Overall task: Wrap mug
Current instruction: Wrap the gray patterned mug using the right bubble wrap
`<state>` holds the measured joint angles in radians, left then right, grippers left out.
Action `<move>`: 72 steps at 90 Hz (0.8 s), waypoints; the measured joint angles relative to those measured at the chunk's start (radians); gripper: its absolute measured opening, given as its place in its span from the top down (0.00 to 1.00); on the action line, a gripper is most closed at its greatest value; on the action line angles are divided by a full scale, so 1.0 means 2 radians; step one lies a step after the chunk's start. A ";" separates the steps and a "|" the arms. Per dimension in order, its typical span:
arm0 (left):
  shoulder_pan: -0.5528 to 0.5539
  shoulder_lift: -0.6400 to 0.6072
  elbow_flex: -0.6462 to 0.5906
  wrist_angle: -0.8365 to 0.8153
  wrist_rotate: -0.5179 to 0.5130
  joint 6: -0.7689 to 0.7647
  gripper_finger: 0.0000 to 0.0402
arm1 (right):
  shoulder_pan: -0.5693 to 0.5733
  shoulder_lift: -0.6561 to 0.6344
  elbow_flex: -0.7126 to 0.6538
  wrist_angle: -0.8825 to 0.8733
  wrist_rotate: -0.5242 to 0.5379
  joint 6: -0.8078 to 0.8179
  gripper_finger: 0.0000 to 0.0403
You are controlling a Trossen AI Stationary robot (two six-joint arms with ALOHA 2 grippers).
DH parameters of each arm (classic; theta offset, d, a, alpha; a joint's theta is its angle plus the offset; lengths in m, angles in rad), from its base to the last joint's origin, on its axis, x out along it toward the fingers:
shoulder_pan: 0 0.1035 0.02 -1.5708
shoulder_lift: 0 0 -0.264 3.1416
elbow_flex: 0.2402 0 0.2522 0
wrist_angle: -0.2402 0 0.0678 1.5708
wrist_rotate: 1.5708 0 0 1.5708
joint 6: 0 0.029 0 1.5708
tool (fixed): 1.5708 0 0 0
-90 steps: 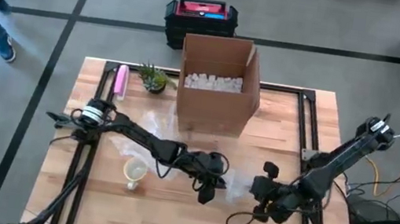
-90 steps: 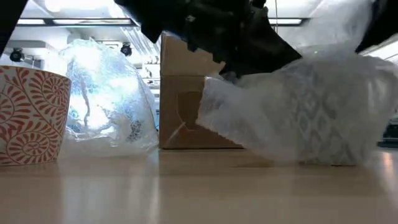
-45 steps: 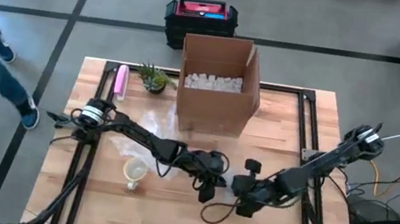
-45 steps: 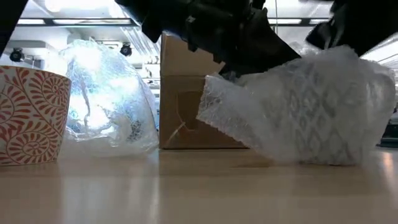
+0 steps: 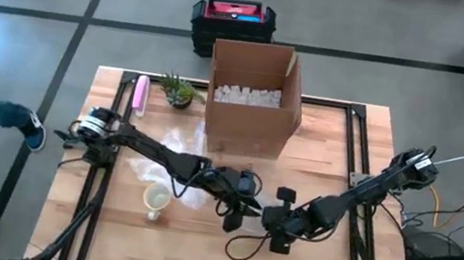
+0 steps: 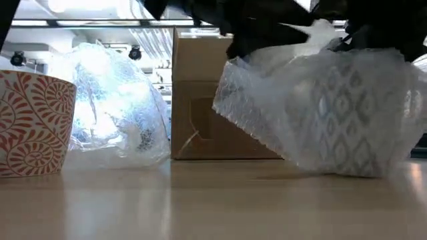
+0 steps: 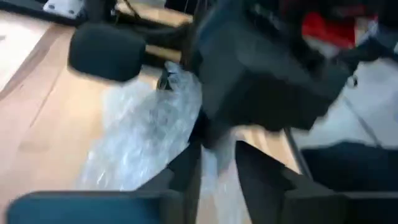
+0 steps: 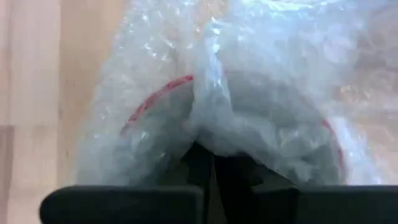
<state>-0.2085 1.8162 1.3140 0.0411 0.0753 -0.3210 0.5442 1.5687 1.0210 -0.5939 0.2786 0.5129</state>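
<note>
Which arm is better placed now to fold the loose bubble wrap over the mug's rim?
Probably the right. Its gripper pinches a fold of bubble wrap directly over the mug rim; the left gripper holds the bundle's side.

Wrapped mug (image 6: 333,113) right of cup (image 6: 32,123)

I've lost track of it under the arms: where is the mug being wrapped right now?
In the high view the bubble-wrapped mug sits at the table's centre, between the left gripper and right gripper, in front of the cardboard box.
</note>
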 joint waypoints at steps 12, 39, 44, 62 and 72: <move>-0.006 -0.059 0.001 -0.119 -0.037 0.002 0.64 | 0.000 -0.001 -0.001 0.001 0.001 0.000 0.98; -0.023 -0.081 -0.051 -0.286 -0.174 -0.076 0.72 | 0.000 -0.001 -0.001 0.005 0.017 0.001 0.98; -0.023 -0.069 -0.074 -0.208 -0.173 -0.061 0.76 | -0.002 -0.001 -0.001 0.007 0.018 -0.002 0.98; -0.021 -0.012 -0.093 0.107 -0.102 -0.003 0.93 | -0.003 0.000 -0.002 0.030 0.035 -0.004 0.98; -0.021 0.032 -0.051 0.134 -0.053 0.000 0.99 | -0.004 0.000 -0.002 0.029 0.035 -0.010 0.98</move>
<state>-0.2508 1.8796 1.2120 0.3098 -0.0314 -0.3219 0.5362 1.5692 1.0180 -0.5350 0.3489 0.4932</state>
